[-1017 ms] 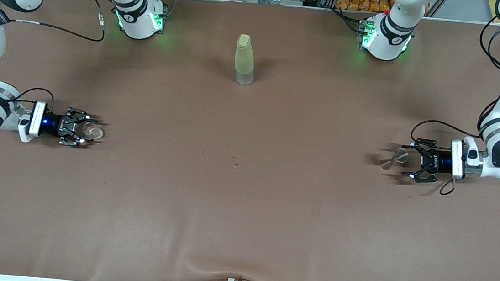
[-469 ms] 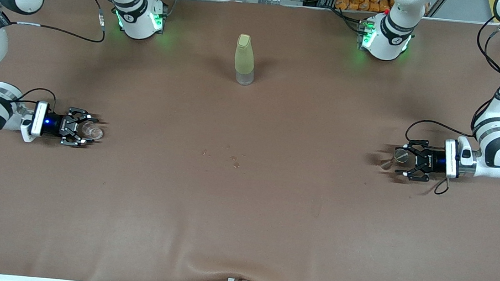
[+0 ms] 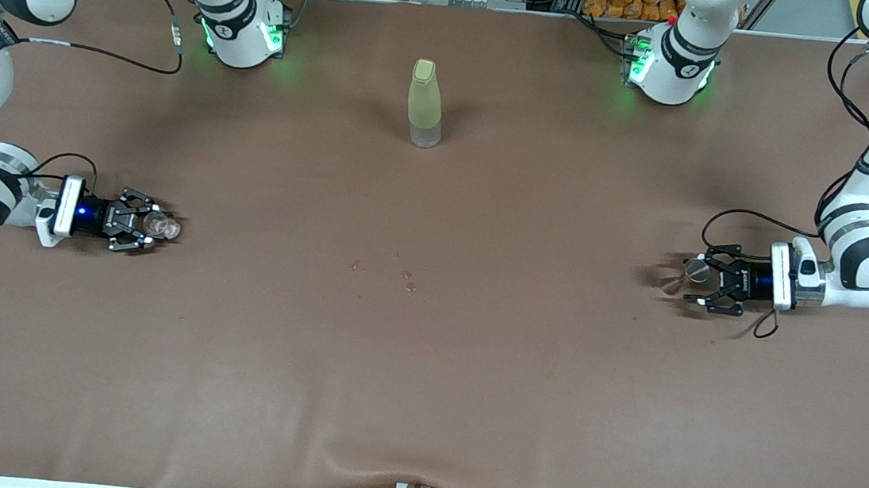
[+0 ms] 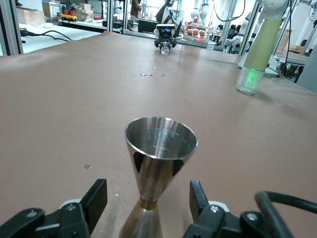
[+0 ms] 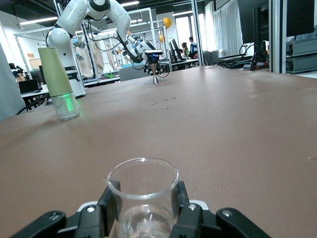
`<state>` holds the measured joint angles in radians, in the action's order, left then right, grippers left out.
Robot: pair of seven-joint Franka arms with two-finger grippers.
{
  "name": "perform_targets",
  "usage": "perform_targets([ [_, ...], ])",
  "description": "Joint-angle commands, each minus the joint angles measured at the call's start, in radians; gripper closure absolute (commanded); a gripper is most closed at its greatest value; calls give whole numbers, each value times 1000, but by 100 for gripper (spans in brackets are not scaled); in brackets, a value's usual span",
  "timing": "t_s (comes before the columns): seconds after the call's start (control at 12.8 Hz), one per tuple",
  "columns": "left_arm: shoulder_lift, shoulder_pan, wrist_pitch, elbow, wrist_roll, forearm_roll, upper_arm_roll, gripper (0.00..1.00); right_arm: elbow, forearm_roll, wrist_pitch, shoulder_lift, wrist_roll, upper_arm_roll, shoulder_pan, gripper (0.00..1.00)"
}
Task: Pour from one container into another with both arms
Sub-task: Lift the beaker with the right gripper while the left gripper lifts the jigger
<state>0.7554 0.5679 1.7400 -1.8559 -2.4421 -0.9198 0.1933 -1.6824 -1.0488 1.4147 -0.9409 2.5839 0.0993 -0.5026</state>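
My right gripper lies low at the right arm's end of the brown table, its black fingers pressed against both sides of the tiny clear glass beaker with a pouring lip. The beaker stands upright on the table between them, its rim open to the top, and I am clamped on it.

My left gripper lies low at the left arm's end of the table. The small silver hourglass-shaped metal jigger stands upright between my two black fingers, but a gap shows on each side of its narrow waist, so my jaws stand apart around it and do not touch it.

A tall yellow-green bottle with a clear base stands upright mid-table, farther from the front camera than both grippers and well apart from each. A few small specks lie on the table nearer the front camera than the bottle.
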Motion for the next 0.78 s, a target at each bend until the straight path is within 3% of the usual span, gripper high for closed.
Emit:
perform_targets([
  [0.0, -2, -3, 23, -22, -35, -37, 1, 24, 20, -33, -23, -15, 7, -10, -17, 69],
  [0.23, -4, -2, 23, -26, -37, -37, 1, 31, 21, -39, -65, -4, -5, -29, -5, 70],
  [0.7, -4, -3, 35, -26, -41, -37, 1, 32, 153, -79, -62, 56, -266, -168, 33, 74],
])
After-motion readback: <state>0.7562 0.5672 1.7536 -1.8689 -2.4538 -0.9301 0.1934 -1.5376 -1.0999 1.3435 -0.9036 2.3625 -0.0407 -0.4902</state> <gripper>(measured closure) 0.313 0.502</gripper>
